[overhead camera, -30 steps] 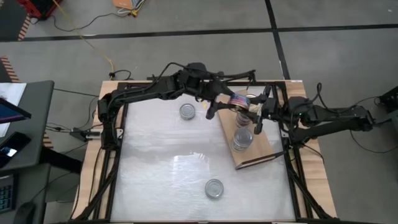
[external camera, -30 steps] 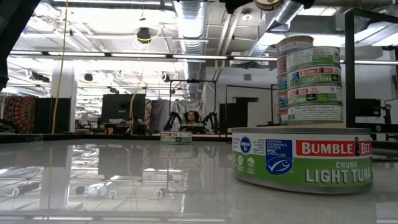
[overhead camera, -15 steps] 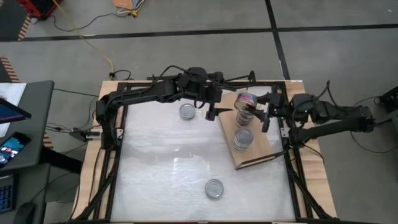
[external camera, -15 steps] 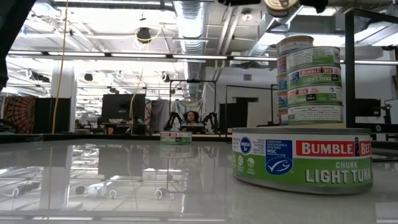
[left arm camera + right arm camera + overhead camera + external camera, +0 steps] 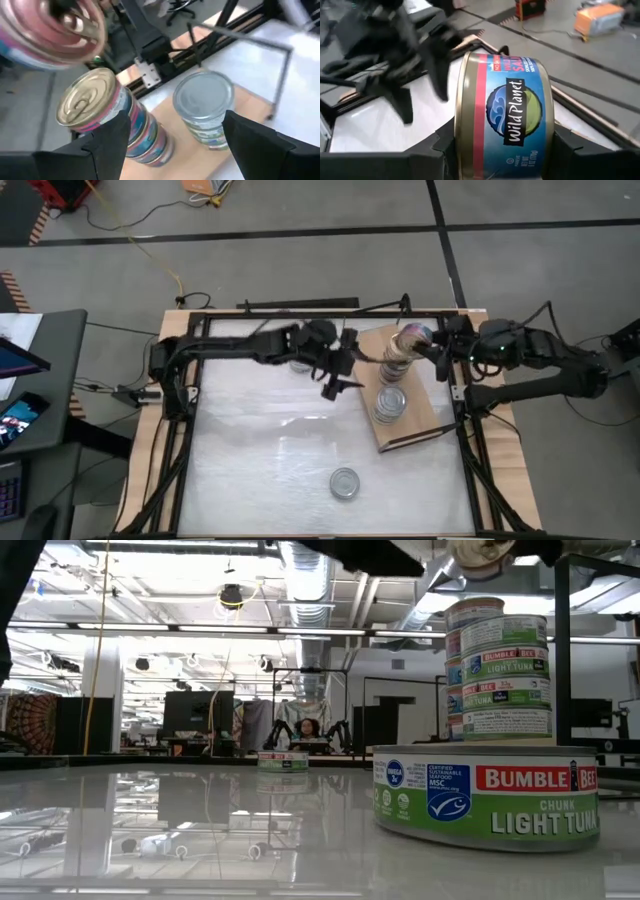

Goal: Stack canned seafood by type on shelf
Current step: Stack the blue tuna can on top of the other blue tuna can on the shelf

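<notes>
On the shelf (image 5: pixel 422 416) at the right stand two stacks of canned seafood: one with a gold pull-tab lid (image 5: pixel 86 100) and one with a plain silver lid (image 5: pixel 204 96). My right gripper (image 5: pixel 420 342) is shut on a blue-and-red Wild Planet tin (image 5: pixel 512 117). It holds the tin in the air just above the gold-lidded stack (image 5: pixel 397 366). My left gripper (image 5: pixel 335 378) hangs over the table left of the shelf. Its fingers are open and empty, and point at the stacks. My right gripper pinches the tin between its two fingers, one at the gold-rimmed lid end (image 5: pixel 463 127) and one at the opposite flat end. The label wall faces the wrist camera. The fingers come from the table's right, slanting a little downward. The tin is tilted and clear of the stack.
A loose tin (image 5: pixel 345 482) lies on the white tabletop near the front, shown large in the low view (image 5: pixel 485 795). Another tin (image 5: pixel 299 366) sits at the far side, partly under my left arm. Black frame rails (image 5: pixel 300 308) run round the table.
My left gripper has drawn back from the tin, toward the table's left and near edge, and sunk a little. My right gripper has kept the tin, rolled it, and pulled it slightly toward the right edge, still above the gold-lidded stack.
</notes>
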`<state>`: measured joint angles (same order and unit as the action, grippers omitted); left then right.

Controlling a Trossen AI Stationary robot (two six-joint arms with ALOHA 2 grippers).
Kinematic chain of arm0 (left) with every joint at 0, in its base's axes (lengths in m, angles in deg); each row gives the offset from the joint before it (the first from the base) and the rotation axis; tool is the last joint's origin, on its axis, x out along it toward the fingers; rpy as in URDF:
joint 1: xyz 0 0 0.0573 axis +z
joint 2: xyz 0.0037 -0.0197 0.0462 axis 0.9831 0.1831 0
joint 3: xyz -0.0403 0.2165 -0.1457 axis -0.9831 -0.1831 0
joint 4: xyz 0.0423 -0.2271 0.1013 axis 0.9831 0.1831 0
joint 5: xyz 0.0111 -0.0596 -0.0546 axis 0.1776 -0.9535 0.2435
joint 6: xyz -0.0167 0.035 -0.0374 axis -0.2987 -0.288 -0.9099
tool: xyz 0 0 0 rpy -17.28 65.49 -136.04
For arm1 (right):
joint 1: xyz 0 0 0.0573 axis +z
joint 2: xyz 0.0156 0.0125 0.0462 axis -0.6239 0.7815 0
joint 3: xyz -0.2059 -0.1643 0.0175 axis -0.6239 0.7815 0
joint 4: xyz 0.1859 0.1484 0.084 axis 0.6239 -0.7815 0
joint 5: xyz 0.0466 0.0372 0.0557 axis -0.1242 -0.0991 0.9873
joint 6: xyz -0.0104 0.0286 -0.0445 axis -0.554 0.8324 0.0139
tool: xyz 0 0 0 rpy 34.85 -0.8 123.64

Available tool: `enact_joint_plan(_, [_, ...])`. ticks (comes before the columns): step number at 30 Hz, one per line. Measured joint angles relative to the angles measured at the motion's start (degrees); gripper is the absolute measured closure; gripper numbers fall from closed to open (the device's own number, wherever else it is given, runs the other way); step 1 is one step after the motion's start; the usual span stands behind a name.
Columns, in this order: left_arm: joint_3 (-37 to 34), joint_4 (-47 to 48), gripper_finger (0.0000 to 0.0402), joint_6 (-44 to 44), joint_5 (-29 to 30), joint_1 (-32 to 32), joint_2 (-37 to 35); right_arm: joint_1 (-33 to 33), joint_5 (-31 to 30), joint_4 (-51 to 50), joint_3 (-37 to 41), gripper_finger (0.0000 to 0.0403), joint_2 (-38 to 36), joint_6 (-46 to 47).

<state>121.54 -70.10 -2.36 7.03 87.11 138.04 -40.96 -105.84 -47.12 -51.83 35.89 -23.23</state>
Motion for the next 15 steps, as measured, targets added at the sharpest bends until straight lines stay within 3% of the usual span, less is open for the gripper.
enact_joint_plan(5, [-10.34,-16.36,0.0112,2.85,10.41,-4.13,0.09,-3.16,3.23,-4.24,-1.85,0.0190,0.07,4.18])
enact_joint_plan(15, [-30.83,-55.70,0.0130,10.43,24.86,-11.70,0.09,-12.83,18.40,-5.62,-1.90,0.0189,3.67,8.18])
